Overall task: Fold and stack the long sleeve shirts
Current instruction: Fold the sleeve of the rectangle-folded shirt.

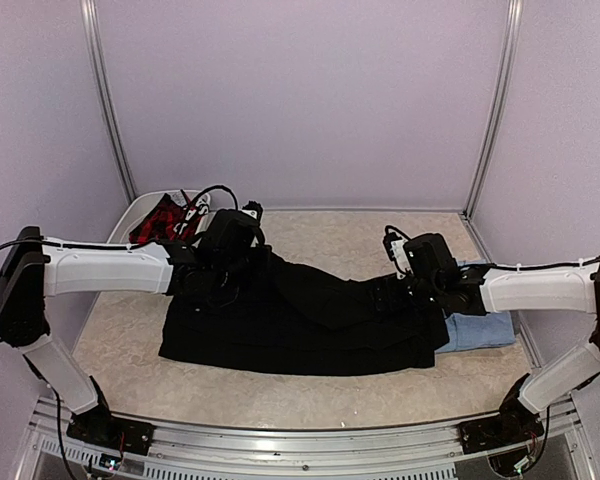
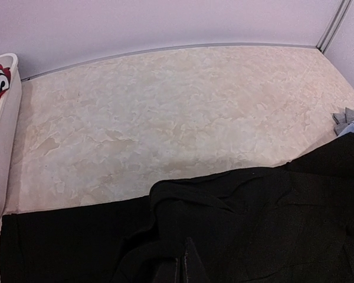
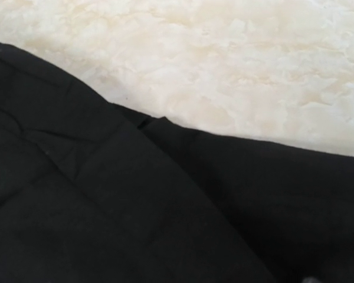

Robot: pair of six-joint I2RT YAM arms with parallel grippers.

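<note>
— Black cloth is lying under both arms. The plain black cloth shirt (image 1: 300, 325) is stretching from directly beneath the left gripper (image 2: 182, 265) across to the right gripper (image 1: 417, 290). Which step is going on?

— I am reading it as a fold on the black shirt. A long band of its cloth is running slantwise between the two grippers, like a sleeve or side being laid over the body.

— Are they gripping it?

— The left one's jaws are sitting close together, and a ridge of cloth is rising into them, so it is looking pinched on the shirt. The right one's fingers are not showing in its own view, so I cannot tell.

— And the other shirt?

— The folded light blue cloth shirt (image 1: 480, 330) is lying just outboard of the right gripper, and the black hem is touching it.

— What is the next move calling for?

— In my judgement, the band should be laid flat before release. More folds would follow, then stacking on the blue. The white plastic basket (image 2: 3, 135) is sitting beyond the left gripper, on its outer side.
</note>
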